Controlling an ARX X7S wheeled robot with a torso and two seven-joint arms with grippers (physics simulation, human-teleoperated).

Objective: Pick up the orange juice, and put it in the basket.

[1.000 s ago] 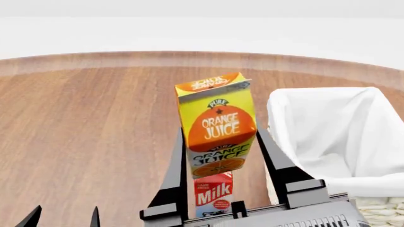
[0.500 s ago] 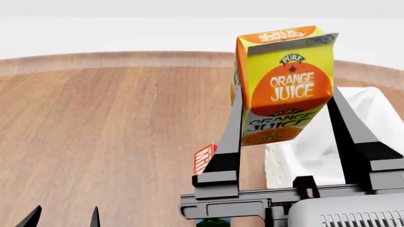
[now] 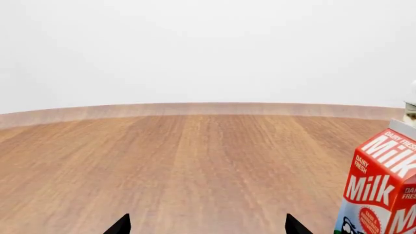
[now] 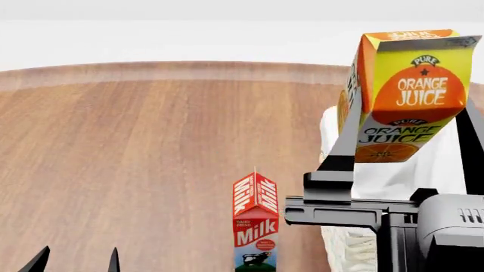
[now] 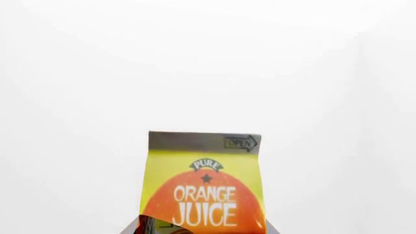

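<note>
Now the orange juice (image 4: 404, 93) hangs high over the basket (image 4: 344, 252), right gripper (image 4: 408, 141) clamped on its lower flanks. Stiff, slick carton, probably top-heavy, so low flat sides suit. Left gripper (image 3: 206, 225) spread, empty, near the milk (image 4: 255, 226).

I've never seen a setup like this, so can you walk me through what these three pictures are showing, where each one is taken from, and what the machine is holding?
This is a simulated two-armed robot, each arm ending in a two-fingered gripper. One picture comes from a camera on its head, the others from cameras near each gripper. In the head view, the right gripper holds the orange juice carton in the air in front of the basket, a cloth-lined basket mostly hidden behind the arm. A milk carton stands upright on the round wooden table. The right wrist view shows the juice carton up close. The left gripper is open and holds nothing; its wrist camera sees the table and the milk carton beside it.
</note>
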